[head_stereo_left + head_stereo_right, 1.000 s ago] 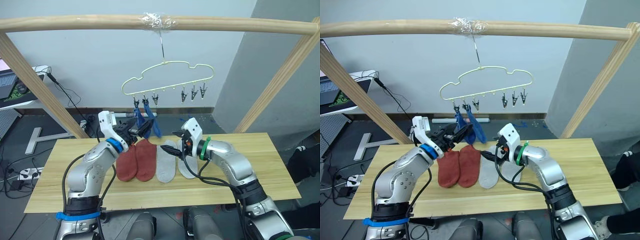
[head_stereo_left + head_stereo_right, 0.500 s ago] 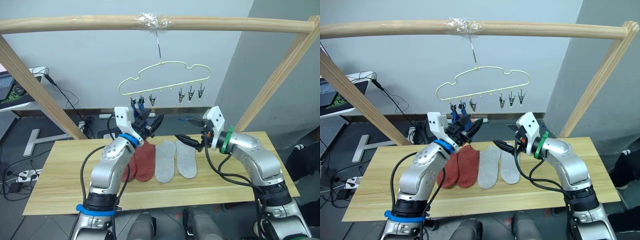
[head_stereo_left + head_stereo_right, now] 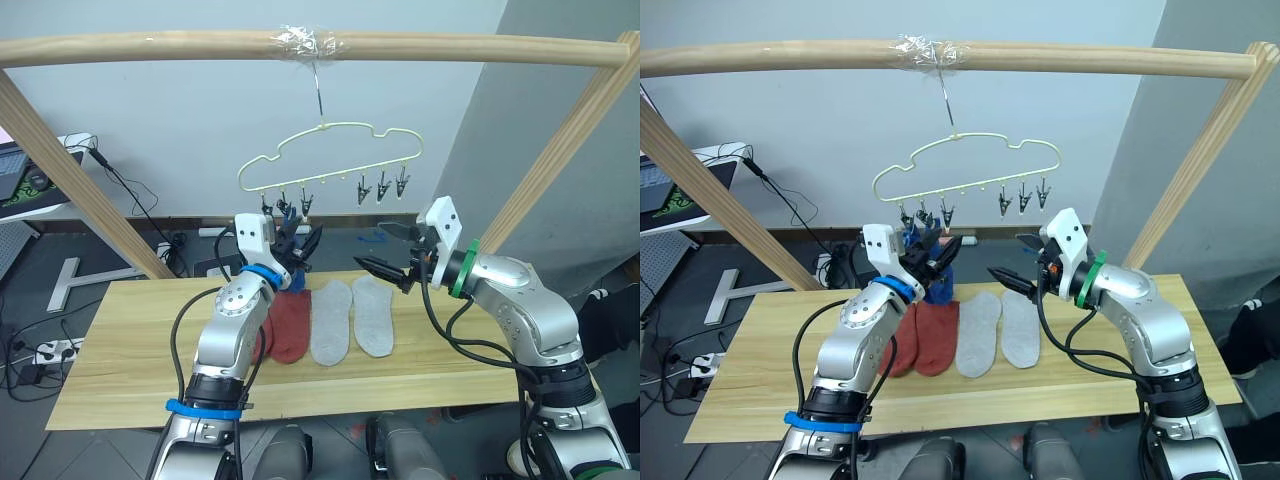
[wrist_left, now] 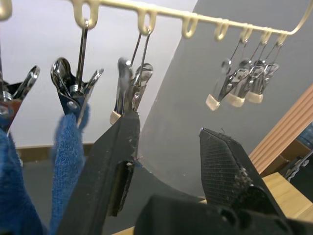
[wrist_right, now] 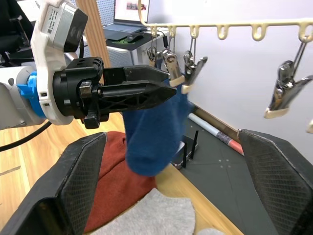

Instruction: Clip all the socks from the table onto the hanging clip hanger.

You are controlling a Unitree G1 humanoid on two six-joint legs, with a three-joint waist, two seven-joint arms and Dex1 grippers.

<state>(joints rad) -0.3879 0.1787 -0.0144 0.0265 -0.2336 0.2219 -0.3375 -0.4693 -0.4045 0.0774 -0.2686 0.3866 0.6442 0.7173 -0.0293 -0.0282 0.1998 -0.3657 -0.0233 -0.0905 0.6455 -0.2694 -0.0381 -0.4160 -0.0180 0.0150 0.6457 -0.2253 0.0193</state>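
Blue socks (image 3: pixel 937 272) are now hung from the two leftmost clips of the clip hanger (image 3: pixel 330 160); the right arm has been raised toward it. Left gripper (image 3: pixel 303 246), empty and part open, is held just under the third clip (image 4: pixel 128 90). Right gripper (image 3: pixel 392 250), empty and wide, is held below the hanger's right clips. Red socks (image 3: pixel 288 322) and grey socks (image 3: pixel 352 318) are left below the hanger, so two pairs remain.

The light wood table (image 3: pixel 130 340) carries two rust-red socks (image 3: pixel 290 325) beside two grey socks (image 3: pixel 350 318).

My fingers (image 5: pixel 76 176) spread wide. Ahead, the left gripper (image 5: pixel 142 88) reaches the clip hanger (image 5: pixel 234 27), where a blue sock (image 5: pixel 149 129) hangs over a rust-red sock (image 5: pixel 115 188).
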